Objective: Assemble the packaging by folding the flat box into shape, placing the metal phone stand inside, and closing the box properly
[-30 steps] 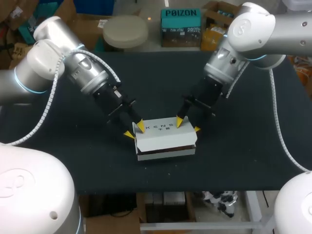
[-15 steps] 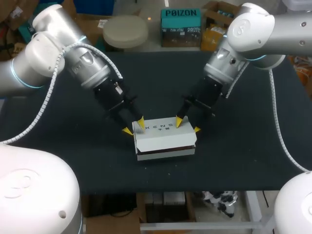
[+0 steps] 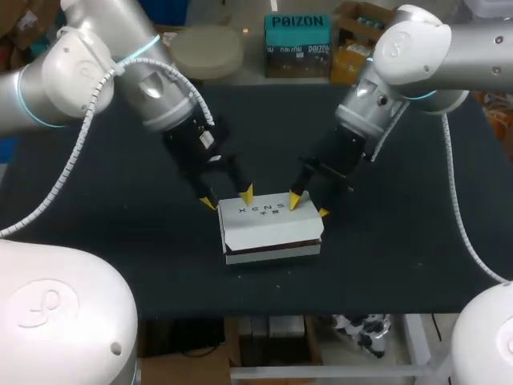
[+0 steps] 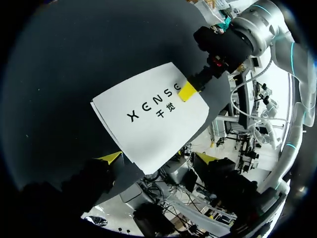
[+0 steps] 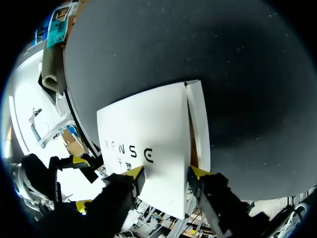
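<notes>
Table (image 3: 401, 241): dark matte top, faintly speckled. White cardboard box (image 3: 272, 228) sat on it, flat-sided and rectangular, printed lid folded down, with a dark seam showing along the box's front under the lid.

Left gripper (image 3: 228, 198): above the box's rear left corner. Fingers spread wide and holding nothing, and I could not tell whether either tip touched the card.

Right gripper (image 3: 309, 207): at the box's rear right. Fingers parted, one yellow tip resting on the lid by the print, the other just outside the box's right end beside the narrow side flap (image 5: 199, 124). The box's right end clamped between them.
</notes>
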Tool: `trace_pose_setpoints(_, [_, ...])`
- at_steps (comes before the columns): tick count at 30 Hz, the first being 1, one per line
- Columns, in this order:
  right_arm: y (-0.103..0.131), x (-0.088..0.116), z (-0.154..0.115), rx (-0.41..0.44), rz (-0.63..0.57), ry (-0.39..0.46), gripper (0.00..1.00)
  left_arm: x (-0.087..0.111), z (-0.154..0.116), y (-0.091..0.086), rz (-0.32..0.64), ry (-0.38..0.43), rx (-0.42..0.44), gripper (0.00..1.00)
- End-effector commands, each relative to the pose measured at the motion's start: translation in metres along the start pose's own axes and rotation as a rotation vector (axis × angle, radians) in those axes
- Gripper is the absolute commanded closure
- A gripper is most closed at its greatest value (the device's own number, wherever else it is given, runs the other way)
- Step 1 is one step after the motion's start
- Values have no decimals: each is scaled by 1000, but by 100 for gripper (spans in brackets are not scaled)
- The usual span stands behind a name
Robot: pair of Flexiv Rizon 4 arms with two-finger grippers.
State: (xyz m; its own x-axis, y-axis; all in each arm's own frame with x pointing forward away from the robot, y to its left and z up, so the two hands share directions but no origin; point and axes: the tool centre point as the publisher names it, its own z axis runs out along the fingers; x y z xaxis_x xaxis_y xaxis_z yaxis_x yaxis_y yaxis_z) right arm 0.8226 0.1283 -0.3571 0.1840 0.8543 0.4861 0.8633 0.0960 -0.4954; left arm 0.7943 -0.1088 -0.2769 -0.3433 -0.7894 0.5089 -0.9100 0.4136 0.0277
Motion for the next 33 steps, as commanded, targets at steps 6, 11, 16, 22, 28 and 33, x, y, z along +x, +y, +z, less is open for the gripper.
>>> trace_pose_setpoints(6, [2,1,1,4,0,-2,43,20,-12,2,266,-225,-5,0])
trace_pose_setpoints(11, [2,1,1,4,0,-2,44,32,-12,1,504,-358,-41,0])
trace_pose_setpoints(16, [2,1,1,4,0,-2,45,41,-7,3,690,-489,-95,0])
trace_pose_setpoints(22, [2,1,1,4,0,-2,45,42,-5,3,728,-517,-86,0])
trace_pose_setpoints(28, [2,1,1,4,0,-2,46,42,-5,3,728,-517,-86,0])
trace_pose_setpoints(33, [2,1,1,4,0,-2,46,42,-5,3,728,-517,-86,0])
